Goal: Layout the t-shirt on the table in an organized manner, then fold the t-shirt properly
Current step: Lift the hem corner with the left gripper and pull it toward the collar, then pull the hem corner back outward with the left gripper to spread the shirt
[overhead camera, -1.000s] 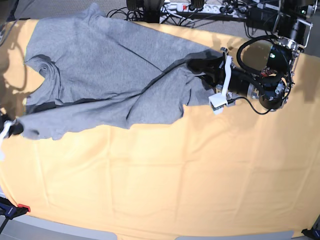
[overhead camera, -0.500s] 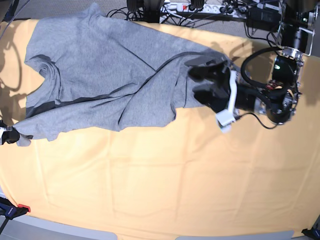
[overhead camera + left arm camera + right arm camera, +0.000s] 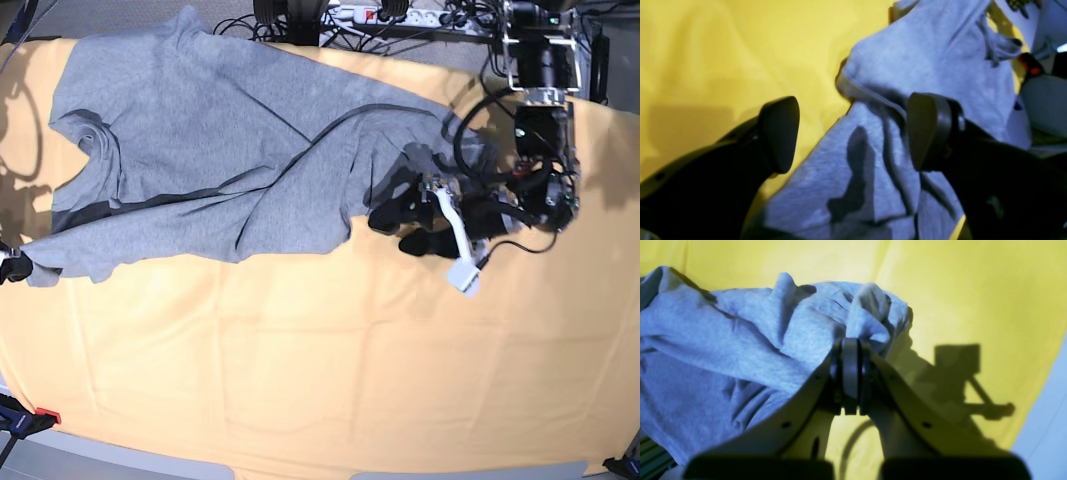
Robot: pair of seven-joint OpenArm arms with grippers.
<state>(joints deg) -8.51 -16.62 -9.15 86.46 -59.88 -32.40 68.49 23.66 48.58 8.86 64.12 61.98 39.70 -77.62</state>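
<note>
Release just happened on my left side: a second ago the left pincer (image 3: 392, 228) was clamped on the hem end of the t-shirt (image 3: 210, 150), right of centre in the base view, and now its jaws stand wide apart with nothing between them. It has also backed off a touch downward, so in the base view it sits just at the shirt's edge rather than over it. The left wrist view agrees: both black fingers (image 3: 780, 133) are spread, with the grey cloth lying slack on the surface (image 3: 330, 370) between and beyond them.

The right pincer (image 3: 850, 380) hasn't budged. It's closed tight on a bunched bit of grey fabric at the far left edge of the base view, roughly mid-height, and the shirt runs stretched out from there toward the right.

The shirt itself fills the upper left and upper middle of the base view, spread along the back half of the surface but with a long diagonal fold across the body and the collar region rumpled at the left. So my read: that was one stretch-and-drop, and the layout isn't done yet. The hem end near my left pincer looks crumpled, and the fold needs pulling flat before any proper folding starts.

Writing: none I can read. No print shows on the side of the shirt facing up, and I can't make out any labels on the gear along the top edge.
</note>
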